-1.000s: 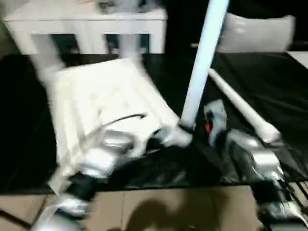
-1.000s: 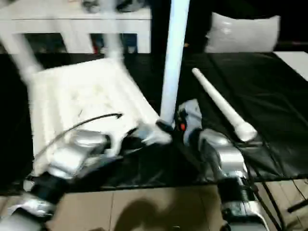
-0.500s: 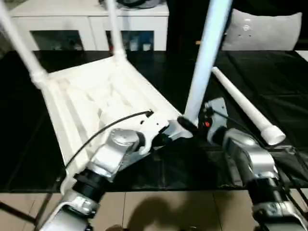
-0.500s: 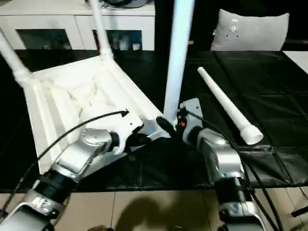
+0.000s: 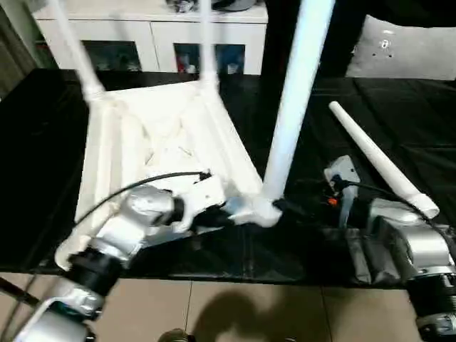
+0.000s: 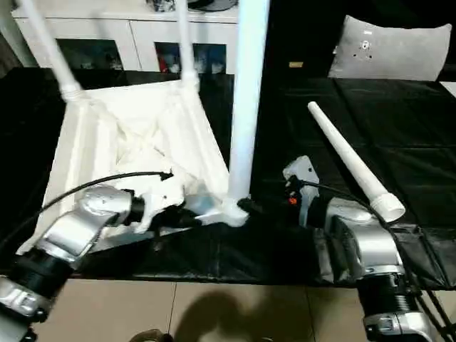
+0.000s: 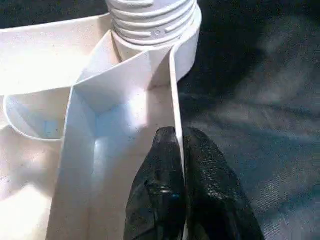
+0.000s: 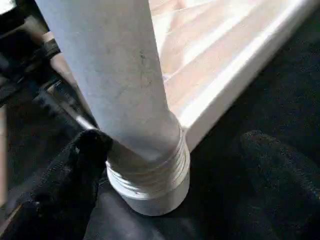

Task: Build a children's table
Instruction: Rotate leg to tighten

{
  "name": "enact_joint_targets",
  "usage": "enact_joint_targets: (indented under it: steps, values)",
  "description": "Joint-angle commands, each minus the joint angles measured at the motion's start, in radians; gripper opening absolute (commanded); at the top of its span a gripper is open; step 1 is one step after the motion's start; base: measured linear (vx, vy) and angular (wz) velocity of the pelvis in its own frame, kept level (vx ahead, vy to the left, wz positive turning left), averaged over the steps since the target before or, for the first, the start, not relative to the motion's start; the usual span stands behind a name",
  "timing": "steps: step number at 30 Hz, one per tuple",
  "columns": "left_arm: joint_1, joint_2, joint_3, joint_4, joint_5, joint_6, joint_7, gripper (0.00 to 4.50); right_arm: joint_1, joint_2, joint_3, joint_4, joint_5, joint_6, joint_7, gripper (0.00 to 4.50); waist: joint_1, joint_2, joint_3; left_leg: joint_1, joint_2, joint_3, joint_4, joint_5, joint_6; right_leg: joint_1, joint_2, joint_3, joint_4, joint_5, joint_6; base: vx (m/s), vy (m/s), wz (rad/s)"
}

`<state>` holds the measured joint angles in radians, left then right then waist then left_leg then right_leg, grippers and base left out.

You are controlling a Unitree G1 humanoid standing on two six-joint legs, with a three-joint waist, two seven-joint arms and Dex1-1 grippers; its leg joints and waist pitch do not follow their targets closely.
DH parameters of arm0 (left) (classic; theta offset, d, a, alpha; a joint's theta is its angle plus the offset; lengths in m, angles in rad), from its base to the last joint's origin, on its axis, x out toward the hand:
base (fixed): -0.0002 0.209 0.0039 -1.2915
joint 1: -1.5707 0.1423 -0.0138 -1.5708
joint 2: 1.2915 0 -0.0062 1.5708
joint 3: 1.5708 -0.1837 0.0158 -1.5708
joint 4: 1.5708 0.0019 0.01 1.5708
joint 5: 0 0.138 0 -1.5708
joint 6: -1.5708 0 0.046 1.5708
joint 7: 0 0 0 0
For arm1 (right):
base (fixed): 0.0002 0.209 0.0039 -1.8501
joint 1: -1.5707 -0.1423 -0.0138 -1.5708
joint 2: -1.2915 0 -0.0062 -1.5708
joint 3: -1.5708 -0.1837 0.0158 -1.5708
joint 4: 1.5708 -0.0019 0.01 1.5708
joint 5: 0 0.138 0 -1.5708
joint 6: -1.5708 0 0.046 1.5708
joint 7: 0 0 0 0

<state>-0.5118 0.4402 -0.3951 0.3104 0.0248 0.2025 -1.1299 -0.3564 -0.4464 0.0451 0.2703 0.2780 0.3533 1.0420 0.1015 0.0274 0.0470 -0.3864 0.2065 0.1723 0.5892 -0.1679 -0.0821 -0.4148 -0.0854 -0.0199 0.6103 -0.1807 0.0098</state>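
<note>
Table (image 5: 157, 135) upside down on black counter (image 5: 399, 114). My left tool (image 7: 179, 165) pinches its rim; right tool (image 8: 165, 165) gapes around near leg (image 5: 292, 107), threads exposed — could tip, cross-thread.

The children's table (image 5: 153, 135) looks like smooth white plastic with a faint sheen, its underside moulded in thin ribs. The standing leg (image 8: 115, 85) is matt, lightly scuffed plastic with ridged threads at its base. A black, slightly glossy, creased sheet (image 6: 399, 142) covers the surface. The forearms (image 5: 139, 217) are brushed silver metal; the fingertips (image 7: 165, 185) are glossy black rubber.
</note>
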Motion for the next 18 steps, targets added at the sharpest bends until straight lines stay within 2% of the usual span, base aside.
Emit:
enact_joint_targets:
  steps: [1, 2, 5, 11, 18]
  values:
    - [-0.010, 0.008, -0.051, -0.032, -0.010, -0.062, -0.094, 0.00, -0.002, -0.019, 0.020, -0.048, 0.024, 0.001, 0.061, 4.45, -0.001, -0.002, -0.067, 0.021, 0.011, 0.007, -0.066, -0.219, 0.036, 0.050, -0.028, 0.014, -0.063, -0.120, -0.221, 0.000, 0.000, 0.00]
    - [-0.011, 0.010, -0.052, -0.028, -0.012, -0.070, -0.105, 0.00, 0.001, -0.023, 0.023, -0.056, 0.040, 0.020, 0.083, 4.45, 0.000, -0.006, -0.068, 0.021, 0.011, 0.008, -0.066, -0.217, 0.037, 0.051, -0.028, 0.014, -0.061, -0.116, -0.222, 0.000, 0.000, 0.00]
    - [-0.018, 0.015, -0.057, -0.021, -0.013, -0.086, -0.137, 0.00, -0.002, -0.014, 0.033, -0.053, 0.068, 0.059, 0.111, 4.19, 0.010, -0.001, -0.068, 0.022, 0.014, 0.008, -0.066, -0.215, 0.040, 0.048, -0.028, 0.014, -0.060, -0.113, -0.231, 0.000, 0.000, 0.00]
    - [-0.021, 0.015, -0.062, -0.013, -0.019, -0.103, -0.149, 0.00, -0.016, 0.010, 0.027, -0.024, 0.075, 0.076, 0.098, 3.60, 0.005, -0.006, -0.066, 0.018, 0.011, 0.006, -0.069, -0.241, 0.017, 0.050, -0.033, 0.014, -0.064, -0.168, -0.217, 0.000, 0.000, 0.00]
    - [-0.016, 0.009, -0.063, -0.014, -0.020, -0.099, -0.162, 0.00, -0.011, 0.016, 0.041, -0.035, 0.082, 0.128, 0.077, 2.99, 0.005, -0.006, -0.068, 0.020, 0.011, 0.007, -0.068, -0.223, 0.019, 0.049, -0.031, 0.014, -0.062, -0.156, -0.216, 0.000, 0.000, 0.00]
